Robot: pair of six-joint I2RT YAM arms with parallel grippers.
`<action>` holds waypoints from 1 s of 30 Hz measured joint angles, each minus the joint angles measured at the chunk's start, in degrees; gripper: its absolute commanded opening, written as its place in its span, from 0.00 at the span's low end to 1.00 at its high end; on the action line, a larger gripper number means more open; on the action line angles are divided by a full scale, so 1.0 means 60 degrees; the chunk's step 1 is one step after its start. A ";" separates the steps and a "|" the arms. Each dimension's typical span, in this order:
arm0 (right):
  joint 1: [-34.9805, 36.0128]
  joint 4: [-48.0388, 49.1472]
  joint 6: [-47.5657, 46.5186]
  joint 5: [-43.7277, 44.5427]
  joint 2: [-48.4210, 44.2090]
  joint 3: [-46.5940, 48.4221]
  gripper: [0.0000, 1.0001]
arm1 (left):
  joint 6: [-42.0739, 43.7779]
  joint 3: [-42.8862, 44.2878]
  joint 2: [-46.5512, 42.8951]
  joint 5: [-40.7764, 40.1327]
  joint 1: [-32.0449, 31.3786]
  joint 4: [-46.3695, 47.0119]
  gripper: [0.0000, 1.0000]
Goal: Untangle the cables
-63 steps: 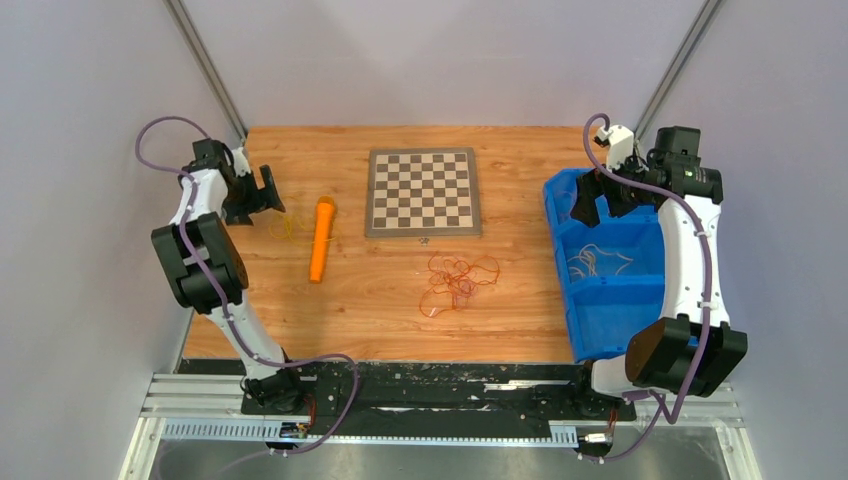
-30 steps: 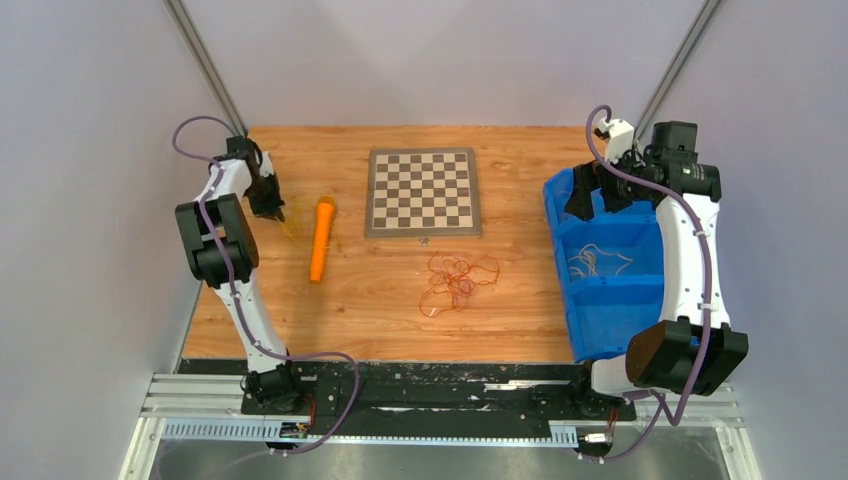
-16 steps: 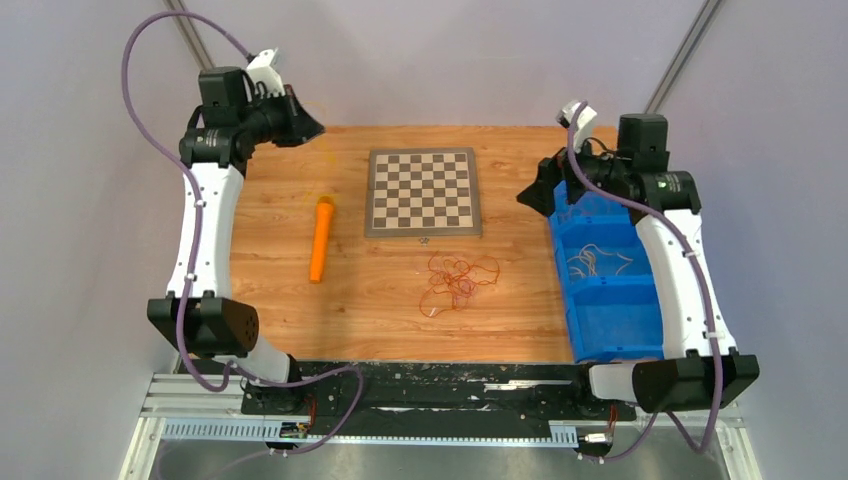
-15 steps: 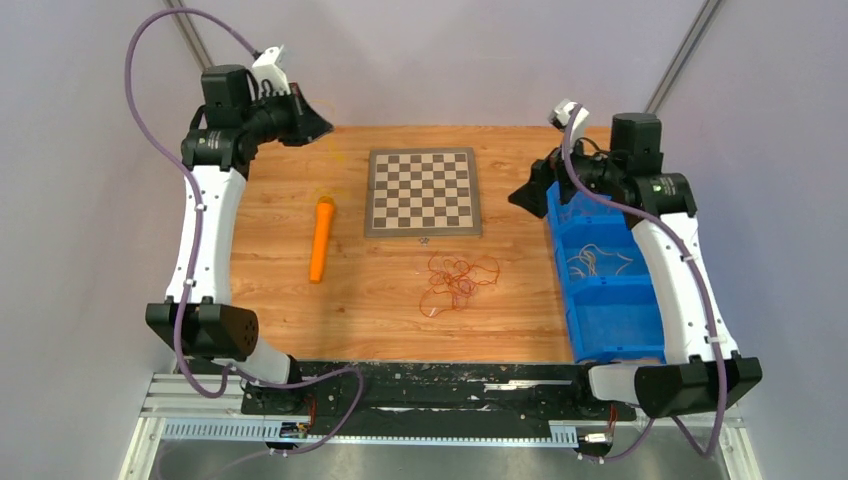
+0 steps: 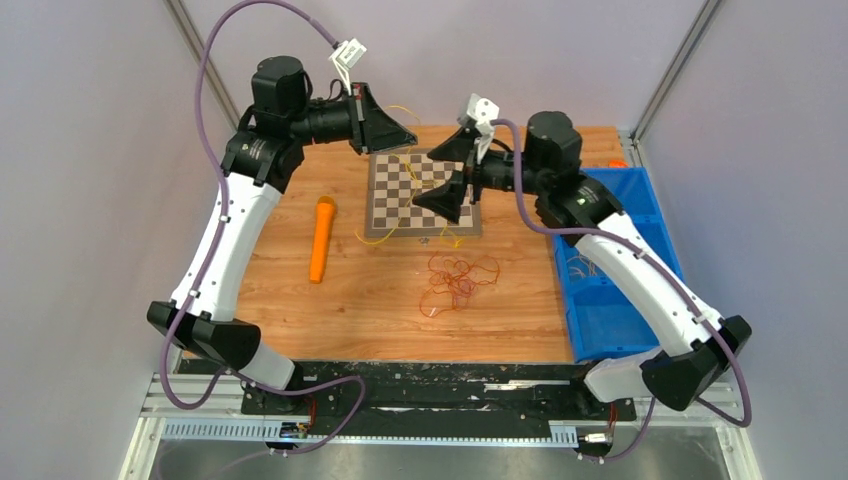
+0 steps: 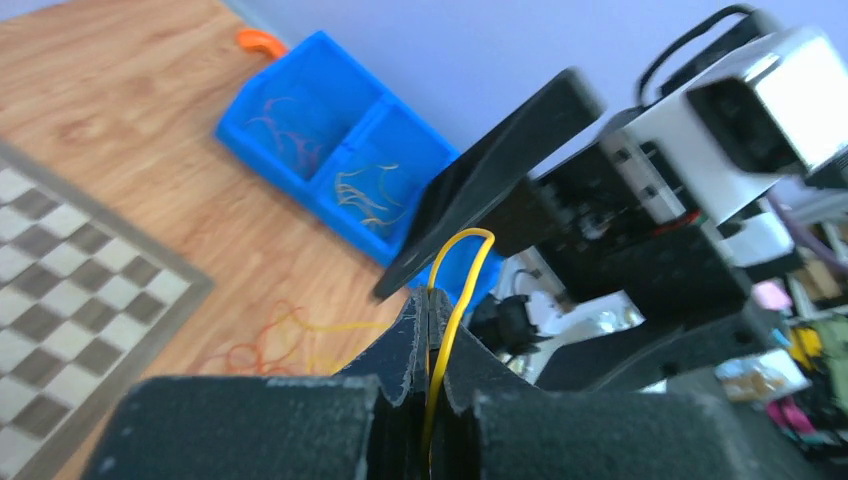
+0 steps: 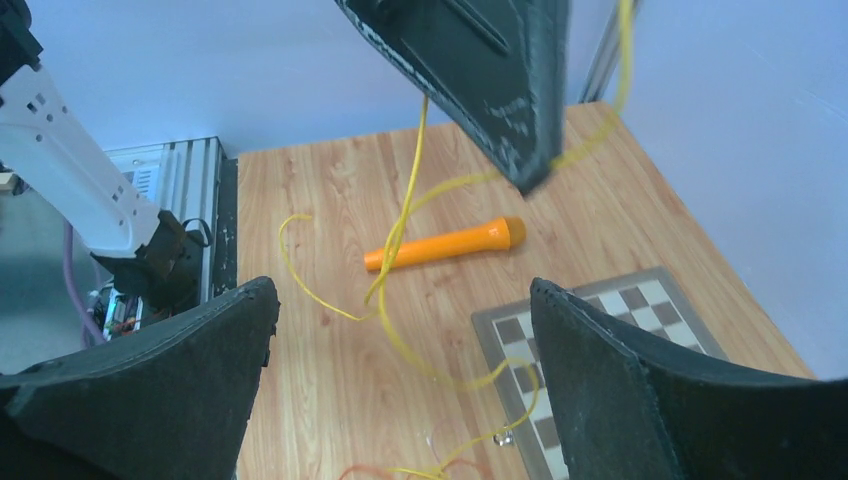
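My left gripper [image 5: 408, 136] is raised above the chessboard's far left corner, shut on a thin yellow cable [image 6: 458, 280]. The cable pokes out in a loop past the pinched fingertips. It hangs down in long curls [image 7: 398, 235] to the wood and trails toward a heap of reddish-orange cables [image 5: 456, 280] in front of the board. My right gripper [image 5: 443, 176] faces the left one above the board, wide open, with nothing between its fingers [image 7: 402, 292]. The hanging yellow strand lies beyond its gap.
An orange cylinder [image 5: 322, 238] lies on the wood left of the chessboard [image 5: 423, 196]. A blue divided bin [image 5: 625, 300] with more thin cable loops stands at the right edge. The two grippers are close together in mid-air.
My left gripper rose from the table's left side with the yellow cable and swung to the middle. My right gripper left the blue bin and came over the chessboard, staying open.
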 measured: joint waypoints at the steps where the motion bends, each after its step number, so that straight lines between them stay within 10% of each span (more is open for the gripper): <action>1: 0.0178 0.0193 0.0004 0.0106 0.0120 -0.0011 1.00 | -0.0284 0.0000 0.0051 0.0186 -0.0109 0.0240 0.00; 4: 0.0699 0.0805 -0.0040 0.0499 0.0477 -0.0087 0.79 | -0.1031 0.0000 0.0222 0.0601 -0.0226 0.0834 0.00; 8: 0.0951 0.1330 -0.0157 0.0805 0.0718 -0.0353 0.01 | -0.1665 0.0000 0.0390 0.0841 -0.0222 0.1311 0.00; 11: 0.0947 0.1515 -0.0102 0.1195 0.0780 -0.0463 0.00 | -0.1898 -0.0007 0.0393 0.0896 -0.0193 0.1519 0.01; 15: 0.0743 0.1341 -0.0248 0.1599 0.0441 -0.0707 0.00 | -0.2011 -0.0280 0.0331 0.0863 0.0022 0.1843 0.76; 17: 0.0412 0.0874 -0.0444 0.1534 0.0011 -0.0867 0.00 | -0.1712 -0.0401 0.0317 0.0776 0.0171 0.1829 0.97; 30: -0.3912 -0.4430 -0.4109 -0.0106 -0.2922 -0.1738 0.00 | 0.0721 -0.2528 -0.0022 0.0718 0.0379 0.1519 1.00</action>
